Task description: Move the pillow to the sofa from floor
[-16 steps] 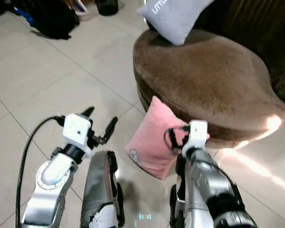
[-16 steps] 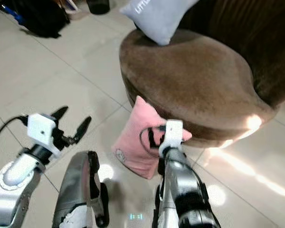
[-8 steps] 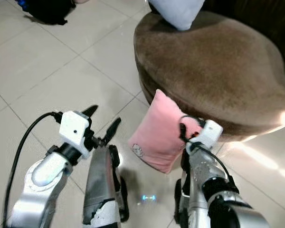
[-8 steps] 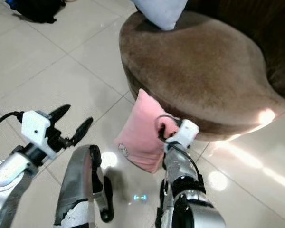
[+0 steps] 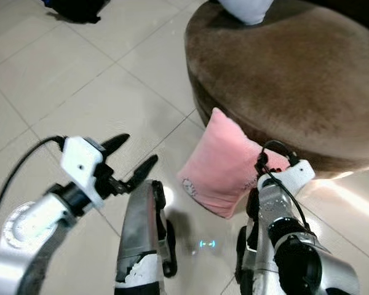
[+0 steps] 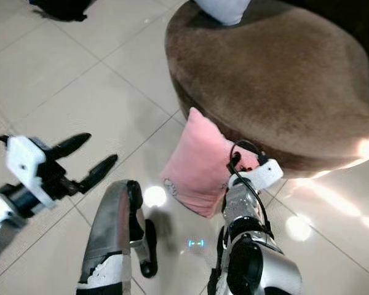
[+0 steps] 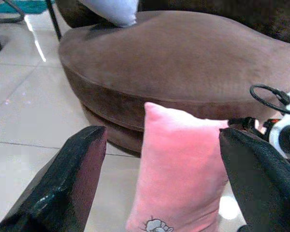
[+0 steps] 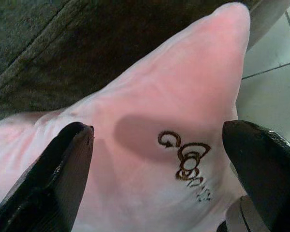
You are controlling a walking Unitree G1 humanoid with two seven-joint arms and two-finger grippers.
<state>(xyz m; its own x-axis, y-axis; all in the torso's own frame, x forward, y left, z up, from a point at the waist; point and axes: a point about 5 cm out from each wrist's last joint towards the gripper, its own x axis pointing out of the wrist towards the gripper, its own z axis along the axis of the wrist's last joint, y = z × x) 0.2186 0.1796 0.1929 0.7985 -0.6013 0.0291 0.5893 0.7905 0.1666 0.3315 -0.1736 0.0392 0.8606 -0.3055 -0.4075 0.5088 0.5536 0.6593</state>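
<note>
The pink pillow (image 5: 224, 166) stands on the tiled floor (image 5: 80, 92), leaning against the brown sofa (image 5: 289, 74). My right gripper (image 8: 154, 159) is spread wide at its upper corner; my left gripper (image 5: 132, 161) hovers nearby, fingers apart.

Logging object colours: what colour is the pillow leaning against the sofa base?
Pink pillow, with small embroidered marks; clearest in the right wrist view.
</note>
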